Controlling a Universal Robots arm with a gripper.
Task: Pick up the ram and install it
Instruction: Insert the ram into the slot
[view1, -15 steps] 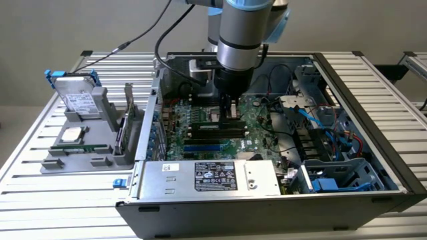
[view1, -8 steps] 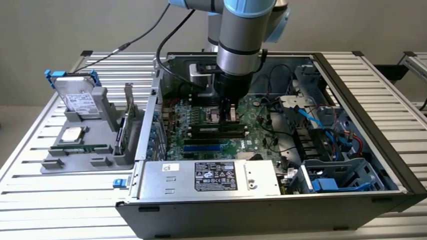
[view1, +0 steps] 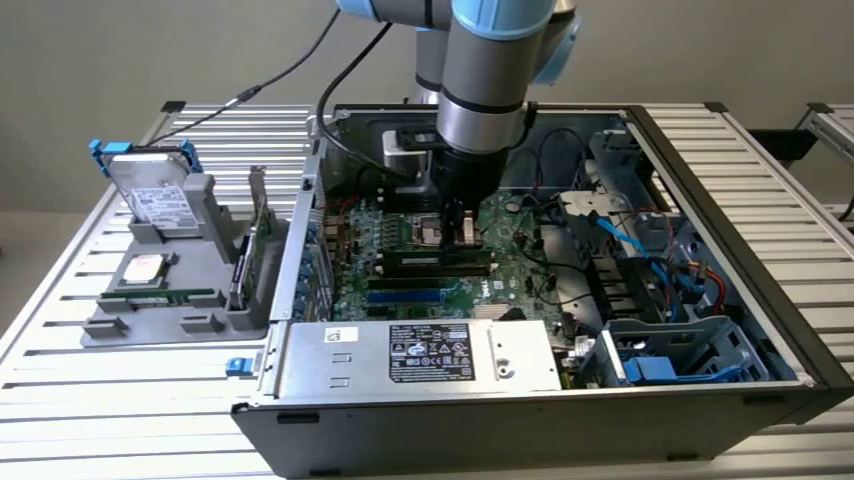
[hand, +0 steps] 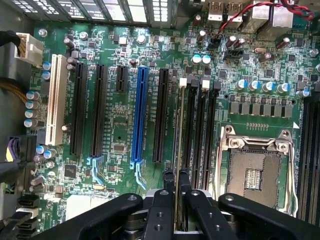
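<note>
A slatted metal worktop (view1: 80, 400) carries an open computer case (view1: 787, 330) lying on its side, so the motherboard (hand: 120, 115) faces up and can be reached from above. The robot arm (view1: 494, 80) comes straight down into the case and ends just beside the processor socket (hand: 255, 175), which sits empty with its metal frame in place. Well apart from the socket, outside the case towards the exterior view's left, a grey parts tray (view1: 147, 320) holds a hard drive (view1: 154, 200) with blue rails upright and a square processor chip (view1: 144, 268) lying flat, each kept in its own recess, probably so that it sits in a known pose. Just beside the socket runs a bank of black memory slots (hand: 200, 130), with a blue expansion slot (hand: 140, 115) on their far side from the socket. The end effector (hand: 176, 176) is pressed together on the ram (hand: 177, 135). It pinches the thin stick by its flat faces so that the stick stands on edge, lined up along the memory slot farthest from the socket, the orientation that slot needs. Whether the stick's lower edge already sits in that slot or hangs just over it cannot be told.
</note>
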